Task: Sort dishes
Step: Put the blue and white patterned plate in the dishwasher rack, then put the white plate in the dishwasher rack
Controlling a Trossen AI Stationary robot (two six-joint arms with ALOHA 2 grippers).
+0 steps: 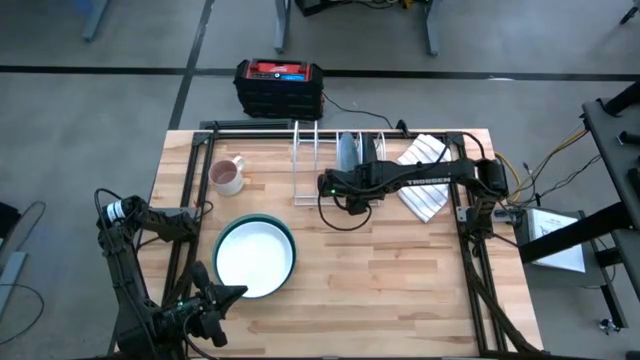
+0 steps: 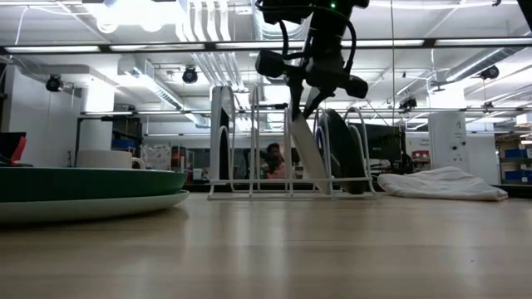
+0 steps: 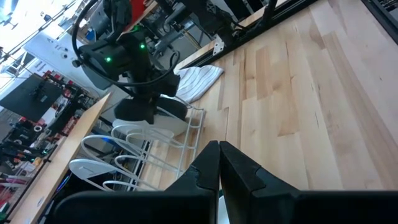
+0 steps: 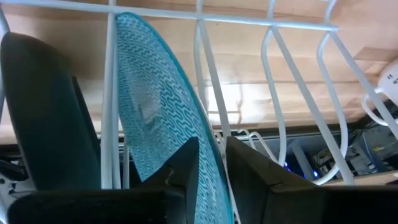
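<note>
A white wire dish rack [image 1: 340, 160] stands at the table's far middle. In it a dark grey plate [image 4: 43, 112] stands on edge. Beside it stands a light blue patterned plate [image 4: 155, 106], which leans in the low view [image 2: 309, 158]. My right gripper [image 4: 211, 158] is above the rack [image 2: 303, 87], slightly open at the blue plate. A white dish with a green rim [image 1: 255, 255] rests on a paler plate [image 2: 91, 206] at the near left. My left gripper [image 3: 219, 167] is shut and empty near the table's near-left corner [image 1: 215, 300]. My right gripper is opening around the light blue plate's upper rim [image 4: 208, 140], one finger [image 4: 180, 168] on each side. The fingers come from above, pointing down. The plate stands on edge, tilted, between the rack's wires, with its lower edge [image 2: 326, 189] down in the rack.
A small pinkish mug [image 1: 228, 176] stands left of the rack. A white striped cloth [image 1: 425, 175] lies right of it. A black and red case [image 1: 280, 85] sits beyond the far edge. Bare wood lies across the table's near middle and right.
</note>
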